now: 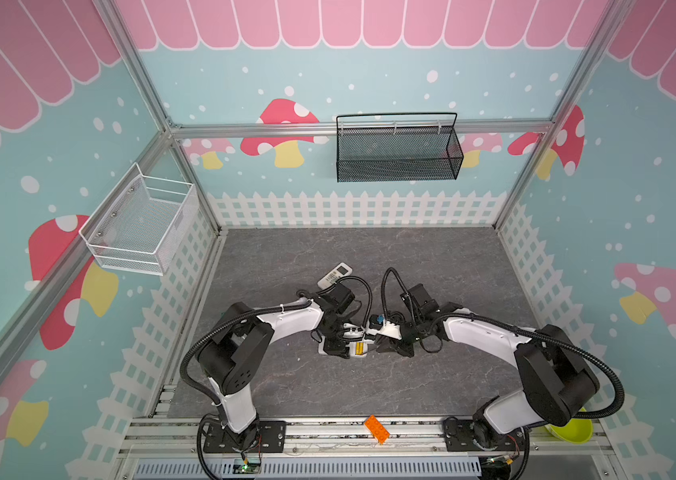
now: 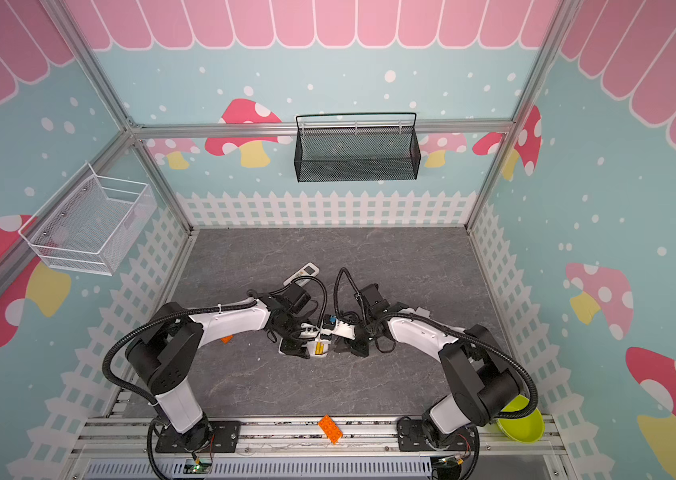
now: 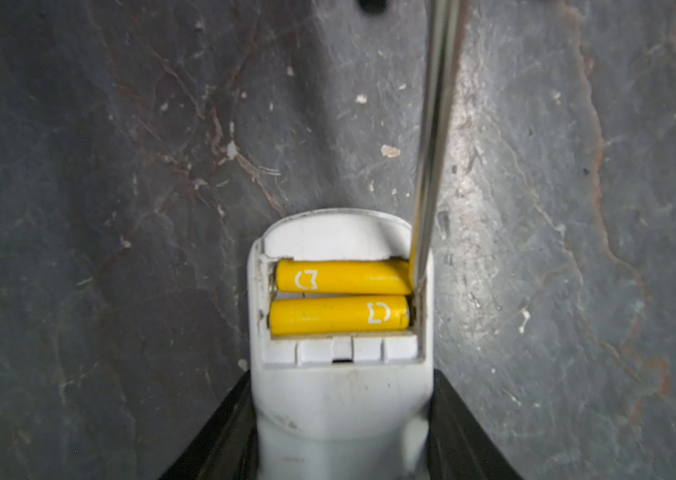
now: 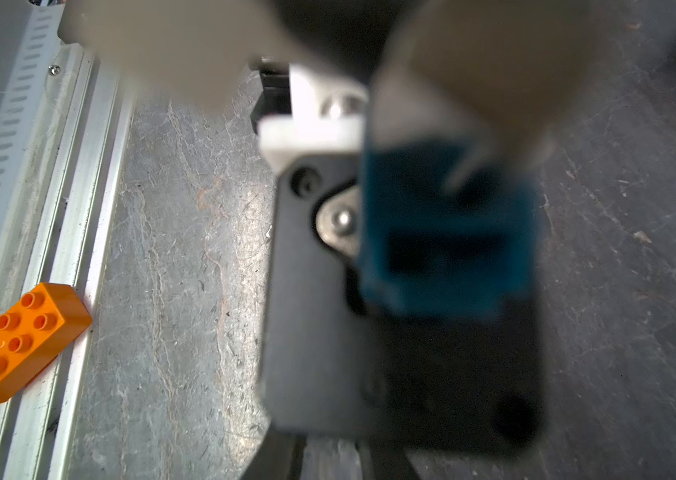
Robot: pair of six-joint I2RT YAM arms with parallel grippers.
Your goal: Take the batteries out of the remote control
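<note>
Orange brick (image 1: 377, 429) sits on front rail (image 1: 319, 432). Mid-table, left gripper (image 3: 342, 378) clamps white remote (image 3: 340, 411), two yellow batteries (image 3: 340, 277) in its open bay; right gripper (image 1: 394, 347) pinches screwdriver (image 3: 438, 124), tip at one battery's end. Second remote (image 1: 335, 274) lies farther back.

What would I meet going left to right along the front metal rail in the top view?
left arm's base → orange brick → right arm's base → green bowl
</note>
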